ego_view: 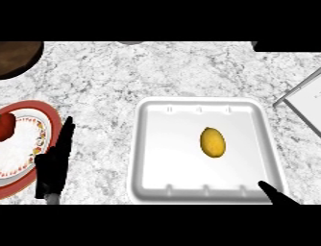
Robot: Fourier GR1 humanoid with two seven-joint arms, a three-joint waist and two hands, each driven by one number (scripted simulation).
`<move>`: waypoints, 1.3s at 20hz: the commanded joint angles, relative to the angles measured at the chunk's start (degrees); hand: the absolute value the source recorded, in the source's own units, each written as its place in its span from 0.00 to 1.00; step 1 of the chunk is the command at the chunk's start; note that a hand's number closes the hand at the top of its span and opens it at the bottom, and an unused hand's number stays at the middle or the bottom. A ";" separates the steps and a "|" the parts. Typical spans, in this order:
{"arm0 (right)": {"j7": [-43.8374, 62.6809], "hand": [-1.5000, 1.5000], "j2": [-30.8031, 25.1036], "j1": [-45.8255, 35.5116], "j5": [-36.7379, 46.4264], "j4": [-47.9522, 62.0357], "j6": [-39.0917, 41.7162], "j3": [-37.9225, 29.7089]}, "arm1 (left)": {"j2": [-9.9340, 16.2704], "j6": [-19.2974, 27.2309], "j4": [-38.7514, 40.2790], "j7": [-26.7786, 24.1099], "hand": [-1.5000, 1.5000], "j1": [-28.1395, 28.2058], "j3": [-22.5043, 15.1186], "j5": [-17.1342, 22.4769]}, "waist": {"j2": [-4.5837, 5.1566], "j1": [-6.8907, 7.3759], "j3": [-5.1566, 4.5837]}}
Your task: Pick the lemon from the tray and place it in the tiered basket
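A yellow lemon (213,141) lies right of centre in a white tray (156,158) in the middle of the marble counter. My left hand (55,161) stands at the lower left with its fingers straight and pointing up, between the tray and a plate, touching nothing. My right hand (280,195) shows only as dark fingers at the lower right, by the tray's near right corner, spread and holding nothing. The lemon is apart from both hands. No tiered basket can be told for sure.
A red-rimmed patterned plate (21,163) with a red fruit (4,126) sits at the left edge. A dark brown round object (7,57) is at the top left. A white sheet or board (319,103) lies at the right, a dark shape (291,45) at the top right.
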 commanded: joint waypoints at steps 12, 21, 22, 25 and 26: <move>46.68 0.00 -10.99 -3.99 28.84 -10.47 22.86 3.72 | -2.96 0.30 2.25 1.75 0.50 0.41 -3.75 -2.25 | 0.68 2.65 -0.33; 60.45 0.00 -2.08 -17.60 39.90 -3.38 40.43 10.47 | -1.53 -2.65 3.48 1.22 0.50 -0.98 -1.84 -0.97 | 0.69 3.45 -0.17; 61.74 0.00 -0.76 -18.51 40.45 -2.65 41.84 10.78 | -2.05 -1.57 2.34 1.59 0.50 0.33 -2.51 -1.54 | 0.47 3.58 -0.09; 63.87 0.00 3.53 -22.42 41.06 1.29 45.78 11.47 | -2.18 -1.81 3.88 2.45 0.50 -2.26 -1.28 -1.12 | 0.72 3.23 -0.10; 64.20 0.00 4.79 -21.98 42.44 2.61 46.44 12.24 | -0.47 -3.15 3.42 2.99 0.50 -2.14 -0.04 -0.14 | 0.48 2.79 -0.04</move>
